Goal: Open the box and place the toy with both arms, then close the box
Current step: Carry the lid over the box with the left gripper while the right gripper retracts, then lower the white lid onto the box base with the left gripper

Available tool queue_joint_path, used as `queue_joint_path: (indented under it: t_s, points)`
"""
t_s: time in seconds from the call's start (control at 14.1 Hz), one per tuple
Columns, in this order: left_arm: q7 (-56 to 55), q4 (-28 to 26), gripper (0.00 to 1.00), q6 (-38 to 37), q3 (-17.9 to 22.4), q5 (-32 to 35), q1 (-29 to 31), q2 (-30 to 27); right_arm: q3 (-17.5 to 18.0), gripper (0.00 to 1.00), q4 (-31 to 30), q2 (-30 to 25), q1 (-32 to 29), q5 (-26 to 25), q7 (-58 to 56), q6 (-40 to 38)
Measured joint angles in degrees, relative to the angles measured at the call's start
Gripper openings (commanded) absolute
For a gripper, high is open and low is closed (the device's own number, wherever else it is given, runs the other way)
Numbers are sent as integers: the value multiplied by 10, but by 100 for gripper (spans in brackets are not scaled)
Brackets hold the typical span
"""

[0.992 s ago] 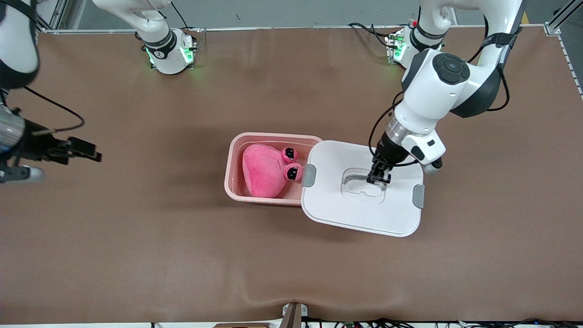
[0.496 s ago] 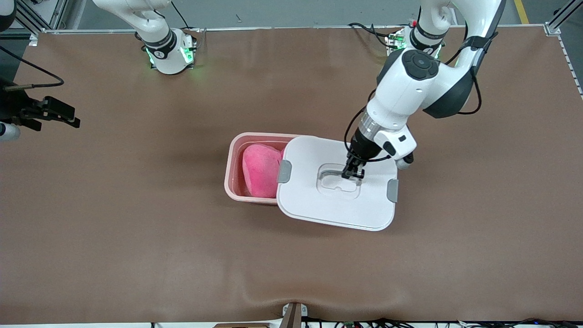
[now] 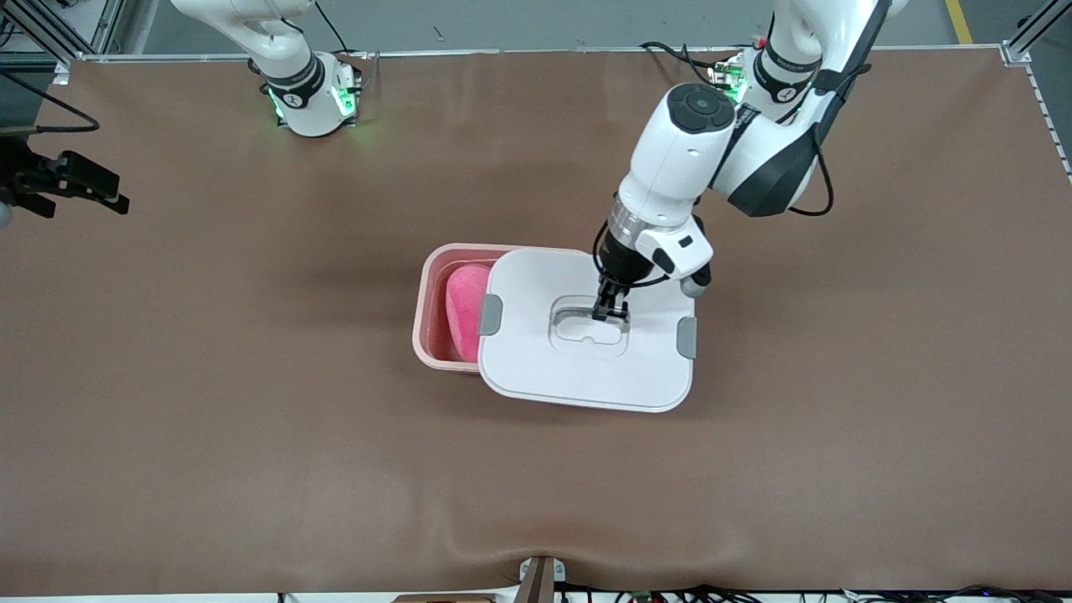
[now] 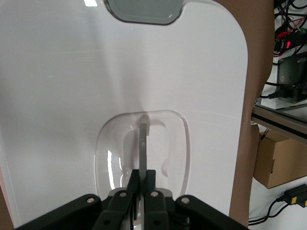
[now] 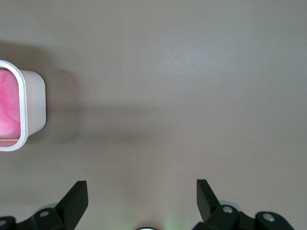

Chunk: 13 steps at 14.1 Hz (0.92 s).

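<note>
Box (image 3: pixel 435 322) closing is the step in hand: the pink container sits at the centre of the front frame with the toy (image 3: pixel 463 311) already inside, only a strip of its hot-pink plush showing at the uncovered end. The white lid (image 3: pixel 536 368) hangs over most of the box, carried by the left gripper (image 3: pixel 610 311), whose fingers (image 4: pixel 144 179) are pressed together on the thin clear handle (image 4: pixel 144 139) standing up in the lid's recess. Box and lid both run their long axis across the frame, from the right arm's end of the counter (image 3: pixel 251 435) toward the left arm's end, though the lid looks turned very slightly off the box's line and reaches lower in the frame than the box's lower rim. Its grey clips (image 3: pixel 491 315) sit at the two short ends. As I judge it, the next move calls for carrying the lid the rest of the way toward the uncovered end, squaring it with the rim, then lowering it flat so the clips meet the short walls; a skewed lid could catch on a corner. The right gripper (image 3: pixel 75 180) waits at the upper left edge of the frame, over bare counter, its fingers (image 5: pixel 74 201) spread wide and holding nothing.
</note>
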Motion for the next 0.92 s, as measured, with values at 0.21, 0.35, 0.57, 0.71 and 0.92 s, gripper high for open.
queue_joint_path:
  t_s: [0.21, 0.35, 0.57, 0.71, 0.92]
  points:
    - [-22, 14, 0, 0, 0, 16, -19, 16, 10, 100, -15, -9, -4, -1, 1, 2]
    - [-44, 19, 0, 0, 0, 24, -30, 25, 13, 100, -18, -9, -4, -2, 2, 4]
    - [-95, 31, 0, 0, 0, 67, -46, 37, 13, 100, -21, -9, -4, -2, 2, 10]
    - [-120, 36, 0, 0, 0, 86, -58, 45, 13, 100, -22, -8, -4, -2, 2, 10]
    - [-126, 44, 0, 0, 0, 90, -70, 55, 15, 100, -23, -5, -4, -2, 2, 12]
